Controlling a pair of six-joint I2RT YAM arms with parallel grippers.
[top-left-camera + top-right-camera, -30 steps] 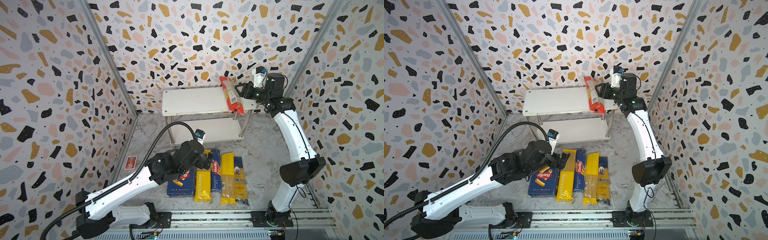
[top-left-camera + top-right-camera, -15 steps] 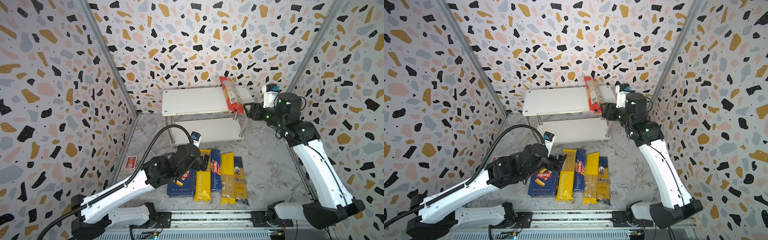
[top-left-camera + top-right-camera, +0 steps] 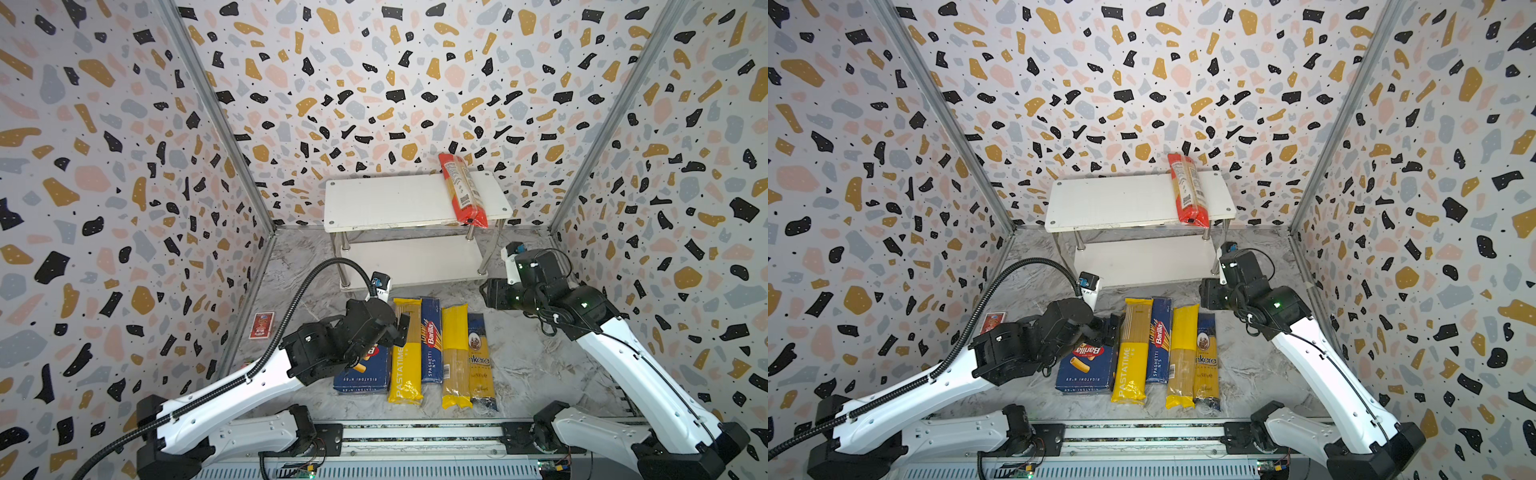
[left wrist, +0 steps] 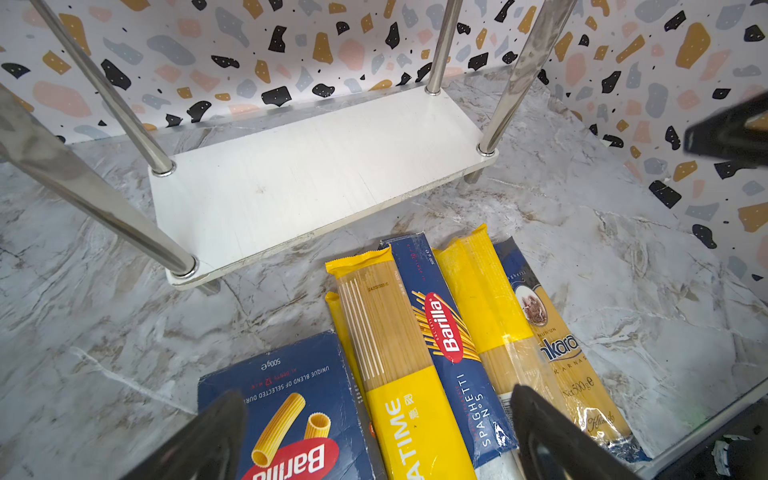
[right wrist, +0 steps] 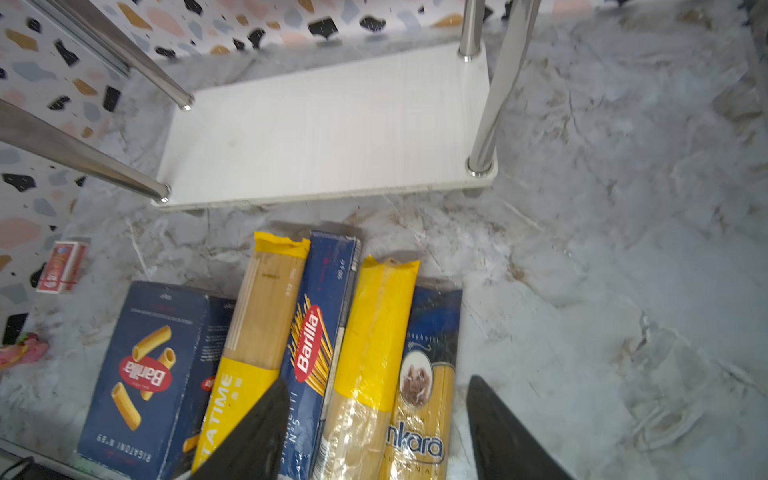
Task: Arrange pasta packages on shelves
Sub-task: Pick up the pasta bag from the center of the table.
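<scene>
Your left gripper (image 4: 376, 395) hangs spread and empty over the wide Barilla box (image 4: 282, 374) and Pastatime bag (image 4: 390, 332) on the floor (image 4: 124, 332). Your right gripper (image 5: 378, 381) is likewise parted, holding nothing. The red-orange bag (image 3: 462, 189) lies on the top board of the shelves (image 3: 395, 199), at its right end, overhanging the front edge. Another yellow bag (image 4: 332, 300) seems tucked under the Pastatime bag.

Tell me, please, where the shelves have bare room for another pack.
Top board: bare except under the red-orange bag near one end. Lower board: wholly bare. Crowded: the floor in front, packs side by side.
</scene>
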